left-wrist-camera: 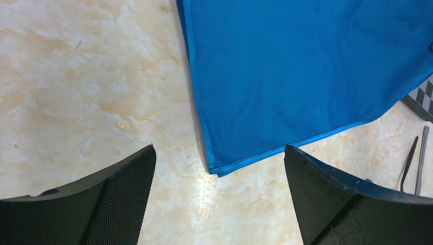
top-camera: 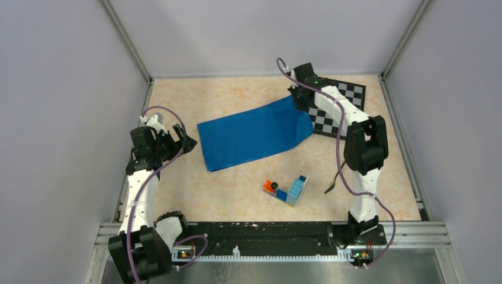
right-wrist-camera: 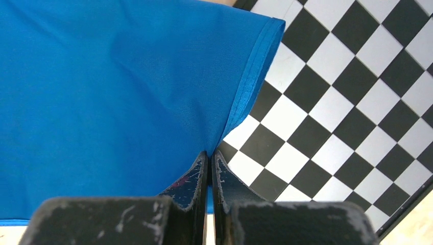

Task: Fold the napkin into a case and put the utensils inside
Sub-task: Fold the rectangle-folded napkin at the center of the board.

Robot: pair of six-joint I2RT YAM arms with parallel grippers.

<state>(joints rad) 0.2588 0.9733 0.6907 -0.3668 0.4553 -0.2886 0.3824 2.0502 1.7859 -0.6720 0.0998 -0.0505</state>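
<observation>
The blue napkin (top-camera: 251,135) lay spread across the middle of the marbled tabletop (top-camera: 225,195), running at a slant from the near left to the far right. Its far right end reached over the edge of the black-and-white chessboard (top-camera: 340,97).

The right claw (right-wrist-camera: 210,158) was pinched tight on the napkin's hem at that far right end. Its two fingers were pressed together with the cloth between them, and checkered squares showed just beyond.

The left claw (top-camera: 187,137) stood wide, holding nothing. It hovered just beside the napkin's left edge, and in its wrist view the napkin's near corner sat between its spread fingers (left-wrist-camera: 117,199).

The dark fork (left-wrist-camera: 408,162) and the silver knife (left-wrist-camera: 422,155) lay side by side on the tabletop, off the napkin's near right side and close to the right arm. A small toy-brick block (top-camera: 294,190) of blue and pale pieces, with an orange bit at one end, sat near the front, apart from the cloth.
</observation>
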